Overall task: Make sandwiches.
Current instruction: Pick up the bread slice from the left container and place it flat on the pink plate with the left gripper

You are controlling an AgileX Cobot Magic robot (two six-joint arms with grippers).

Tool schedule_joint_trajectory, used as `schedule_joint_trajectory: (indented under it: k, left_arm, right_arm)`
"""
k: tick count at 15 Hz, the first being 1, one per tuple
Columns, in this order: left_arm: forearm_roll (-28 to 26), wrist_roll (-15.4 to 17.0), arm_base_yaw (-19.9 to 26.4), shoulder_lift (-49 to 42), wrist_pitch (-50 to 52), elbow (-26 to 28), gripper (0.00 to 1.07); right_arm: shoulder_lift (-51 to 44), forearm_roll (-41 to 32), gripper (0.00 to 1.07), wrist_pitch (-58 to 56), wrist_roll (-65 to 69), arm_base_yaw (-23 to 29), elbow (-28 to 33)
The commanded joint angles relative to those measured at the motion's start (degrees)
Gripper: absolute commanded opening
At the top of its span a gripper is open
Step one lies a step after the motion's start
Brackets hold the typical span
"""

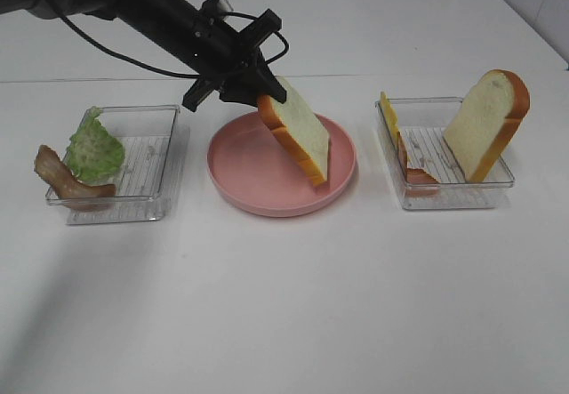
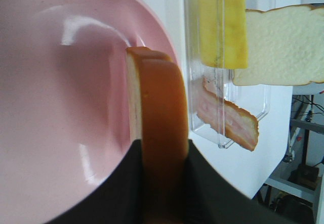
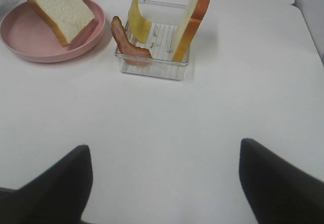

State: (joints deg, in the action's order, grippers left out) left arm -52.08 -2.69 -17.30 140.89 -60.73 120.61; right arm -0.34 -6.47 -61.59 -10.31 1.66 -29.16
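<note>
Gripping a bread slice (image 1: 300, 136) by its crust, the left gripper (image 1: 260, 100) tilts it, bottom corner on the pink plate (image 1: 240, 176) near its rim. Meanwhile the right gripper (image 3: 163, 150) gapes wide, totally empty.

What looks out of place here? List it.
The bacon hangs over the rim of the left tray. In the right tray, a slice stands on edge rather than flat. Nothing looks spilled or damaged.

White table (image 1: 284, 323) fills the view; perhaps a tiled wall (image 1: 538, 3) far right.
</note>
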Motion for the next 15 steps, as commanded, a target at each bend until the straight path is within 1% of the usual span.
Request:
schedule_joint_trajectory:
  k: [1,4,8,10,12,14,15]
  left_arm:
    - [-6.0,-3.7,-0.3,1.6,0.7,0.1,0.0]
    - [-6.0,-4.4,-0.3,2.6,-0.1,0.1,0.0]
    - [-1.3,-4.4,-0.3,2.8,-0.4,0.1,0.0]
    - [-1.1,-4.2,-0.3,2.8,-1.7,0.1,0.0]
    - [0.2,-4.0,-0.3,2.8,-1.7,0.1,0.01]
    - [3.8,-1.9,-0.3,2.8,-1.8,0.1,0.12]
    - [5.4,-1.3,-0.3,2.8,-2.4,0.1,0.21]
  right_arm:
    - [-0.7,-0.1,0.75,0.5,0.1,-0.3,0.1]
    - [-0.7,-0.1,0.75,0.5,0.1,-0.3,0.1]
    - [-0.7,-0.1,0.75,0.5,0.1,-0.3,0.1]
    - [-0.7,-0.1,0.75,0.5,0.1,-0.3,0.1]
    - [-0.7,-0.1,0.75,0.5,0.1,-0.3,0.1]
    - [-0.7,-0.1,0.75,0.5,0.1,-0.3,0.1]
    - [-0.7,-0.1,0.75,0.5,0.1,-0.3,0.1]
